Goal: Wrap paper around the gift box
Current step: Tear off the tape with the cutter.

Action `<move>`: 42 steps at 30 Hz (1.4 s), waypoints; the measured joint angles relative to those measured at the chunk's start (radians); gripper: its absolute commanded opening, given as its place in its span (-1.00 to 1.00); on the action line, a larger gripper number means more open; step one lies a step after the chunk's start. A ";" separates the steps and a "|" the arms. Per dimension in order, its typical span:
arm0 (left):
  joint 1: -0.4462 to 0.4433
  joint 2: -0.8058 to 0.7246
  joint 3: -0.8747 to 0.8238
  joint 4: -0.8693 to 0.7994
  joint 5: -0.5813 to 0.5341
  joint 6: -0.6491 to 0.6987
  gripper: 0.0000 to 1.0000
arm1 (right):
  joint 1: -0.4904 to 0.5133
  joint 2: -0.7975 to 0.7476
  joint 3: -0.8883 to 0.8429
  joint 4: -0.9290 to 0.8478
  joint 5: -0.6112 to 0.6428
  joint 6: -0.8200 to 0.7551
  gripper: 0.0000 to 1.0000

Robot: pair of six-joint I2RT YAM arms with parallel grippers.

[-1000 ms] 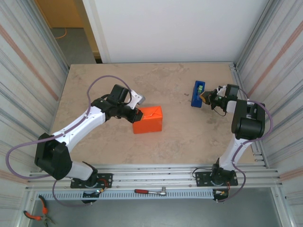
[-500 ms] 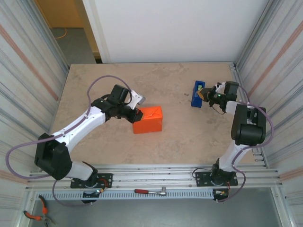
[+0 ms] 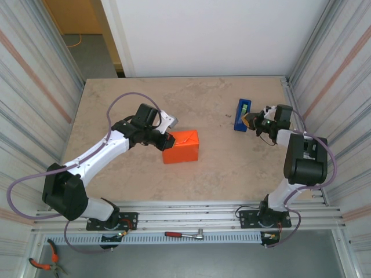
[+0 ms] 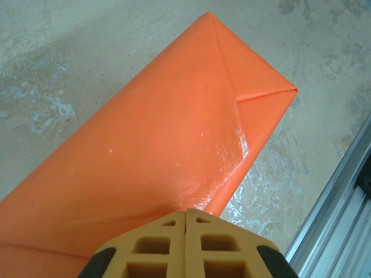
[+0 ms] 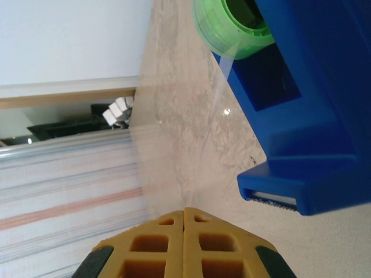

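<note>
Left fingers [image 4: 153, 246] are closed, pressing on paper [image 4: 151, 145] | right fingers [image 5: 153, 243] are pinching tape [image 5: 225, 75] from dispenser [image 5: 324, 87] | folds looking done, taping remaining

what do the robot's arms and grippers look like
The left arm and right arm have white links, black joints and looping lilac cables. The left gripper and right gripper have tan-yellow fingers with hollow cells, black at the base.

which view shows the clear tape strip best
Right wrist: the tape strip stretches from the green roll across the frame, close up. The top view shows the dispenser, but the strip is too thin to make out there.
</note>
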 measured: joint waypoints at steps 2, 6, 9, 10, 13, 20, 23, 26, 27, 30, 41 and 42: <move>0.000 0.000 0.000 0.000 0.000 0.000 -1.00 | 0.000 -0.009 -0.020 0.004 0.000 0.000 -1.00; 0.000 0.000 0.000 0.000 0.000 0.000 -1.00 | -0.003 -0.024 -0.052 0.009 0.003 0.000 -1.00; 0.000 0.000 0.000 0.000 0.000 0.000 -1.00 | -0.010 -0.035 -0.072 0.018 0.003 0.000 -1.00; 0.000 0.000 0.000 0.000 0.000 0.000 -1.00 | -0.013 -0.038 -0.079 0.021 0.003 0.000 -1.00; -0.001 0.000 0.000 0.000 0.000 0.000 -1.00 | -0.021 -0.042 -0.097 0.027 0.003 0.000 -1.00; -0.001 0.000 0.000 0.000 -0.001 0.000 -1.00 | -0.031 -0.043 -0.113 0.035 0.002 -0.002 -1.00; -0.001 0.000 0.000 0.000 -0.002 0.000 -1.00 | -0.032 -0.043 -0.119 0.043 0.003 -0.002 -1.00; -0.001 0.000 0.000 0.000 -0.003 0.000 -1.00 | -0.033 -0.043 -0.126 0.051 0.002 -0.002 -1.00; -0.002 0.000 0.000 0.000 -0.003 0.000 -1.00 | -0.033 -0.043 -0.129 0.051 0.003 -0.002 -1.00; -0.004 0.000 0.000 0.000 -0.008 0.000 -1.00 | -0.033 -0.043 -0.138 0.051 0.003 -0.002 -1.00; -0.006 0.000 0.000 0.000 -0.011 0.000 -1.00 | -0.034 -0.019 -0.162 0.086 0.003 -0.006 -1.00; -0.006 0.000 0.000 0.000 -0.011 0.000 -1.00 | -0.034 -0.015 -0.164 0.093 0.003 -0.006 -1.00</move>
